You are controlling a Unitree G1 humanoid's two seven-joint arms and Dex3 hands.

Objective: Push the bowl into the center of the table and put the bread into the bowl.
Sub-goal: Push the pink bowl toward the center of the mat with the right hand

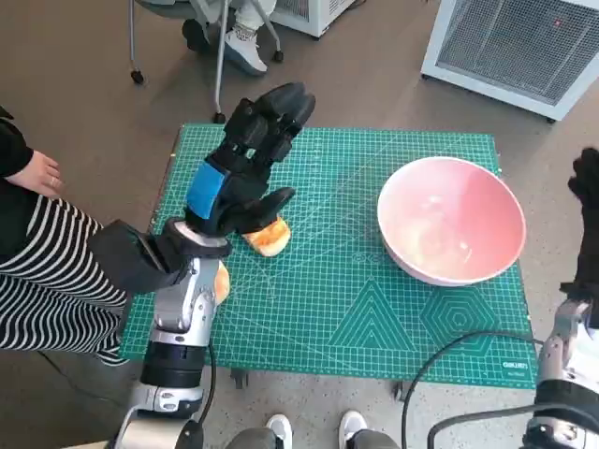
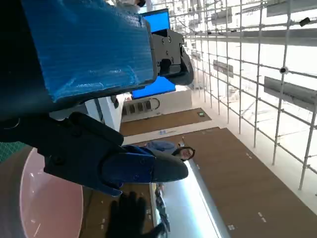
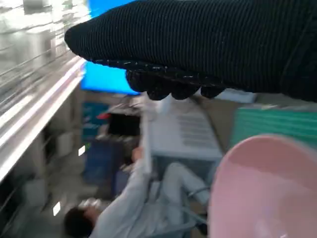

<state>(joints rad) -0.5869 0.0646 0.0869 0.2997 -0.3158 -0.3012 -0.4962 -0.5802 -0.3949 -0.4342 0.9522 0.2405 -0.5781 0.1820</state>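
Bowl [image 1: 451,220] near green mat's [image 1: 356,318] right edge.

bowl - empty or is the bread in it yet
Empty. The pink bowl shows only bare inside; the bread lies on the green mat under the left hand.

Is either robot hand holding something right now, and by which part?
Nothing is held. The left hand hovers open above the bread; the right hand is beside the bowl.

Left hand [image 1: 245,164] raised above the table's left side, forearm angled up from below, fingers spread and extended forward, nothing in it. Right hand [image 1: 588,192] at the far right edge, gloved, upright, mostly cropped; grip state unclear.
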